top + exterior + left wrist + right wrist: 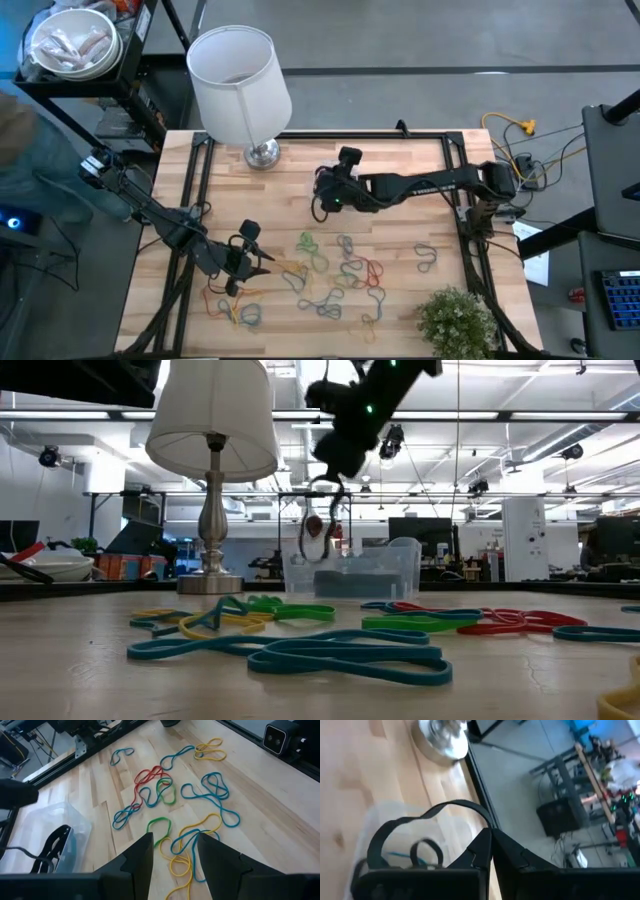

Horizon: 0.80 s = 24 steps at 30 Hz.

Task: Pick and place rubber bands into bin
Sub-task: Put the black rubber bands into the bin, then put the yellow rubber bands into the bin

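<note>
Overhead, right claw (491,840) pinches a black rubber band (420,820) above the clear bin (368,570); left claw (174,852) part open.

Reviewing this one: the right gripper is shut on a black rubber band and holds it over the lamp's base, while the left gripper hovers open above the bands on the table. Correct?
Not quite. The right gripper, shut on the black rubber band, holds it over the clear bin, not the lamp's base; the low and right wrist views show this. The left gripper does hover open above the loose bands.

Colourful rubber bands (335,275) scattered on wood; clear bin (365,568) upright.
</note>
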Each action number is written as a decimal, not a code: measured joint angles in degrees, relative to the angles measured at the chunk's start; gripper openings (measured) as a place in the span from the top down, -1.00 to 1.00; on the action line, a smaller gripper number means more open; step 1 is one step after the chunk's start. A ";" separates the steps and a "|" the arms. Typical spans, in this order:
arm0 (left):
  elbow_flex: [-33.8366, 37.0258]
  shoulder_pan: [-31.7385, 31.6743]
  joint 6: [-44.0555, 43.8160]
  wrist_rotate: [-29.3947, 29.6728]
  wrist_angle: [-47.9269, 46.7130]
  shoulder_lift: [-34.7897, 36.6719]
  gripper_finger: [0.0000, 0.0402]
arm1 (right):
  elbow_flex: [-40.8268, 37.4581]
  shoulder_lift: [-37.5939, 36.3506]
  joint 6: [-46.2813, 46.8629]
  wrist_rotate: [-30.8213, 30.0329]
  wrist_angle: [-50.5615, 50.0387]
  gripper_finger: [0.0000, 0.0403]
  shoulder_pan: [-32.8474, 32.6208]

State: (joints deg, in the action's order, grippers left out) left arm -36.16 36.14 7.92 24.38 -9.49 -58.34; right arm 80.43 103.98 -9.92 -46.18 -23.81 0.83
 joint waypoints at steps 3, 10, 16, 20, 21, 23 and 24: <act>0.00 0.00 0.00 0.00 0.02 0.01 0.31 | -2.32 0.00 1.65 0.19 -0.06 0.96 1.22; 0.02 0.00 0.00 0.02 0.04 0.02 0.31 | -6.74 0.02 5.69 4.11 -0.01 0.96 3.75; 0.01 0.00 0.00 0.00 0.04 0.02 0.31 | -8.79 0.02 9.57 15.33 -0.06 0.95 6.71; 0.00 0.02 0.00 0.00 0.04 0.02 0.31 | -9.36 0.02 11.65 22.94 -0.35 0.83 8.82; 0.02 0.04 -0.02 0.00 0.04 0.02 0.31 | -9.42 0.02 12.14 24.07 -0.63 0.78 9.16; 0.01 0.04 -0.02 0.00 0.04 0.01 0.31 | -9.42 0.02 12.88 25.43 -1.46 0.66 9.56; 0.02 0.04 -0.02 0.00 0.04 0.01 0.31 | -9.42 0.02 13.14 25.47 -1.74 0.60 9.66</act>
State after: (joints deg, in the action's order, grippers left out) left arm -36.14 36.18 7.90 24.38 -9.45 -58.34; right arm 71.00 104.01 3.23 -20.71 -25.54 10.48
